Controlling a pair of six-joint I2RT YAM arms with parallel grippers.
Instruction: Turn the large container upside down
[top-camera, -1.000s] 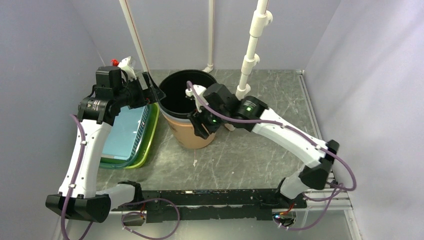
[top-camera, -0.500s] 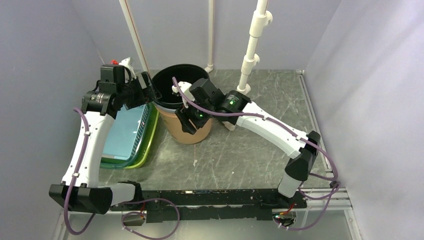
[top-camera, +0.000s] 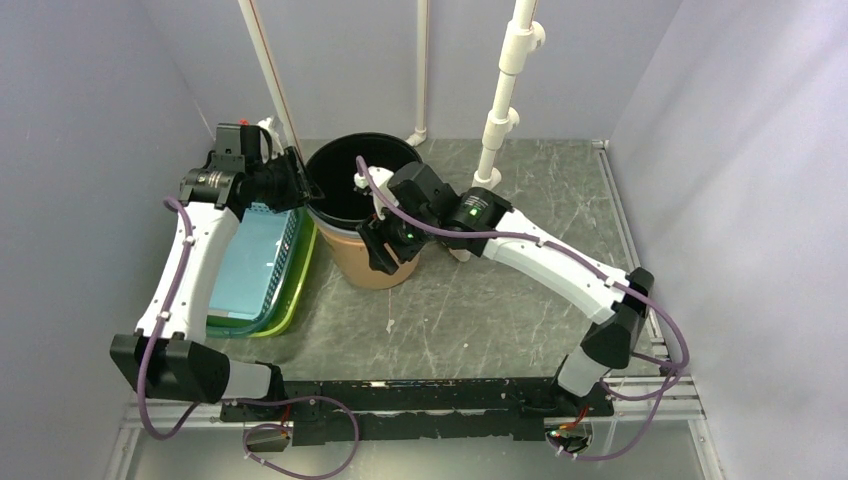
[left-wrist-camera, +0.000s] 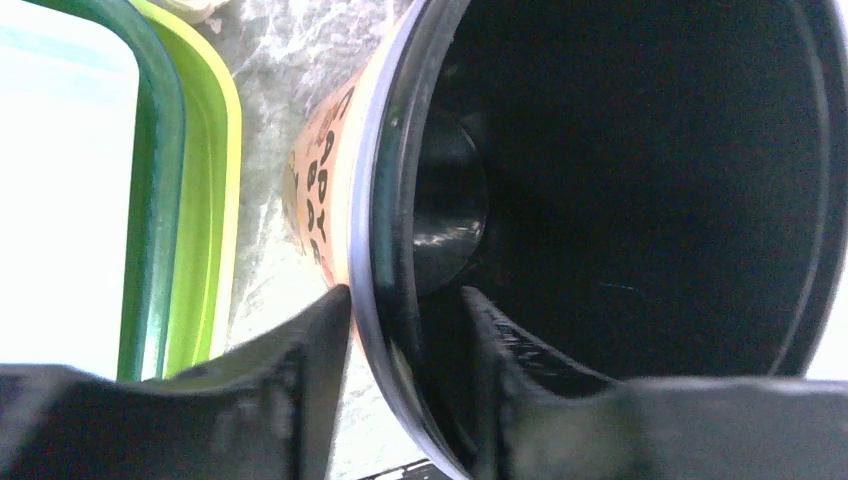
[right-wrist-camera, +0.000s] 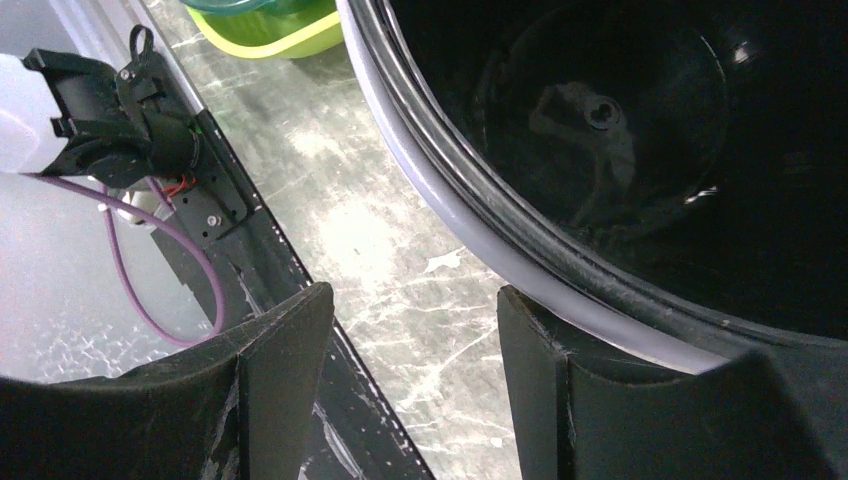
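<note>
The large container (top-camera: 352, 262) is an orange tub with a black inside, standing upright with its mouth up. My left gripper (top-camera: 302, 186) straddles its left rim. In the left wrist view the outer finger (left-wrist-camera: 318, 330) touches the tub's orange wall (left-wrist-camera: 325, 160), and the inner finger (left-wrist-camera: 490, 330) hangs inside with a dark gap to the wall, so the left gripper (left-wrist-camera: 405, 300) is half open. My right gripper (top-camera: 384, 250) is open at the tub's near right side. One fingertip (right-wrist-camera: 530, 330) sits under the grey rim (right-wrist-camera: 470, 220) and the other (right-wrist-camera: 300, 330) hangs over the table.
Stacked green and lime trays (top-camera: 290, 290) with a pale blue inside lie just left of the tub. A white jointed pipe (top-camera: 500, 110) rises behind it at the right, with thin poles at the back wall. The black base rail (top-camera: 420, 400) runs along the near edge.
My left gripper moved in onto the tub's left rim and its jaws narrowed around it. The right arm swung left, and the tub shifted slightly left.
</note>
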